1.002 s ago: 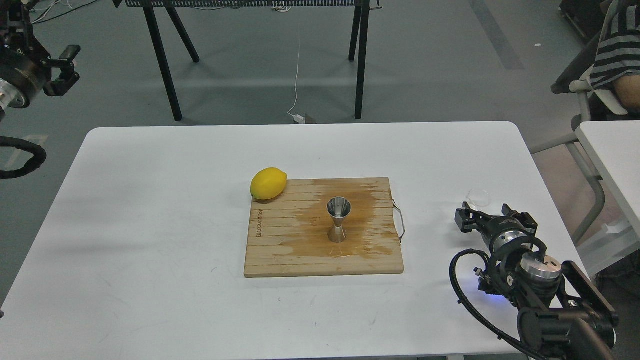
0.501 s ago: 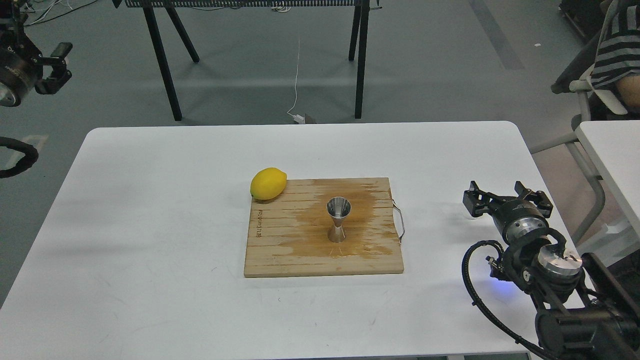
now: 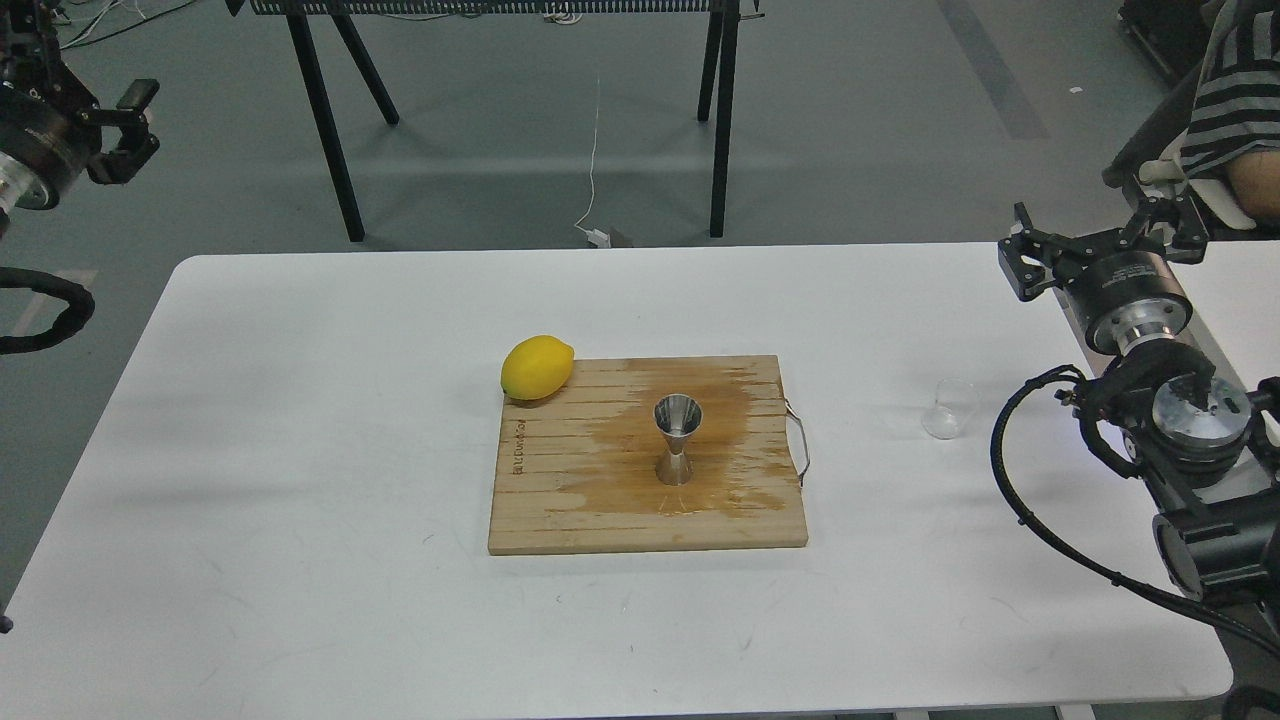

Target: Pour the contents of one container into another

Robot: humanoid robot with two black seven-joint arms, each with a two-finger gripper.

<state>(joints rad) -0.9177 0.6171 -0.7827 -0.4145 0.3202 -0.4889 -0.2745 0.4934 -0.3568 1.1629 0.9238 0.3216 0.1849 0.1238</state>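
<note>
The clear glass cup [image 3: 950,408] stands on the white table [image 3: 300,450], right of the board, with nothing touching it. The steel jigger [image 3: 677,440] stands upright in the middle of the wooden cutting board [image 3: 560,500], on a wet stain. My right gripper [image 3: 1100,245] is raised over the table's far right edge, well behind and to the right of the cup. It is open and empty. My left gripper [image 3: 80,60] hangs off the table at the far upper left. Its fingers are spread and hold nothing, and its wrist is partly cut off by the frame.
A yellow lemon [image 3: 537,367] lies at the board's back left corner. A wire handle [image 3: 800,440] sticks out of the board's right side. A second white table [image 3: 1235,290] and a seated person [image 3: 1240,110] are at the right. Black trestle legs [image 3: 325,120] stand behind the table.
My right gripper has risen and moved back and to the right, away from the glass cup, which now stands in plain sight. The left gripper shifted only slightly.
</note>
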